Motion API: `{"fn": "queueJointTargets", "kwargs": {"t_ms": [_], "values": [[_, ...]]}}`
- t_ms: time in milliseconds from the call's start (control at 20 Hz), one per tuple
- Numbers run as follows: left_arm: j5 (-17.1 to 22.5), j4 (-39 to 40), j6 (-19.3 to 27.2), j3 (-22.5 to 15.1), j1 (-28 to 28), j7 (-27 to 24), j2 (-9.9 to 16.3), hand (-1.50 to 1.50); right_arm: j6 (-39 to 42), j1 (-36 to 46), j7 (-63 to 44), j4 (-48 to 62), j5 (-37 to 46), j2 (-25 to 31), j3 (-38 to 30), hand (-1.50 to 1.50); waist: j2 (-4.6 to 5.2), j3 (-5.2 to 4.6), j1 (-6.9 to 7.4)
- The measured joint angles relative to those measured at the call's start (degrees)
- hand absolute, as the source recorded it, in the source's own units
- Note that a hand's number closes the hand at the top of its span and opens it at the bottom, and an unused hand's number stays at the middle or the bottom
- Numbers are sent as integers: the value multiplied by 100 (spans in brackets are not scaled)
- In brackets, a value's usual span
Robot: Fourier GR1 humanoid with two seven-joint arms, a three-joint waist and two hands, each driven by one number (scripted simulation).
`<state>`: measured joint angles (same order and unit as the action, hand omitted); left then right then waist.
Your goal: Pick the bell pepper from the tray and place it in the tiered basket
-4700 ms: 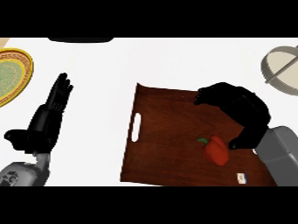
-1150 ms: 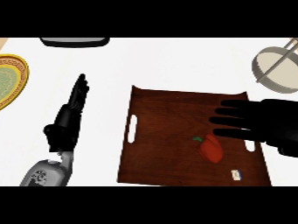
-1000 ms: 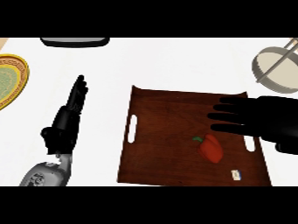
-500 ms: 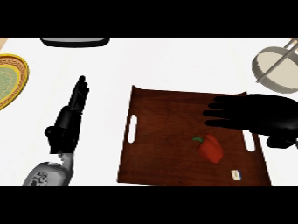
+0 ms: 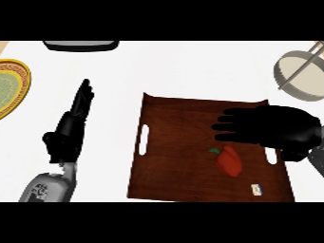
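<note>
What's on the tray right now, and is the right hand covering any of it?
On the tray lie the red bell pepper and a small pale tag. The open right hand hovers above the pepper's far side, hiding the wood beneath its palm.

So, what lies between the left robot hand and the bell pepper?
In the head view, bare white counter, then the tray's left side with its handle slot.

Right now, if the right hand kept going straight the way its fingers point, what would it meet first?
The right hand points toward the view's left, across the tray. Nothing stands in that line until the tray's left rim with its handle slot. The bell pepper lies nearer the robot, beside that path. The hand's height above the tray is unclear.
</note>
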<state>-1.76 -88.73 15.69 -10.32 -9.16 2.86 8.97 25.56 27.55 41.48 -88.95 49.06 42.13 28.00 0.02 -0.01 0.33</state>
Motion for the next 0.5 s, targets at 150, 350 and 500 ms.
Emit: {"fn": "queueJointTargets", "kwargs": {"t_ms": [150, 350, 500], "values": [[-50, -25, -3, -5, 83, -64, -58, 0, 37, -220, -119, -229, 75, -6, 106, -150, -5, -1, -18], [-79, 92, -74, 75, 59, -136, -86, 0, 129, -115, -224, -104, 213, -223, 185, -150, -1, -1, -9], [-110, -79, -131, 105, 95, -25, -66, 0, 205, -131, -297, -125, 302, -316, 208, -150, -3, -1, -8]]}}
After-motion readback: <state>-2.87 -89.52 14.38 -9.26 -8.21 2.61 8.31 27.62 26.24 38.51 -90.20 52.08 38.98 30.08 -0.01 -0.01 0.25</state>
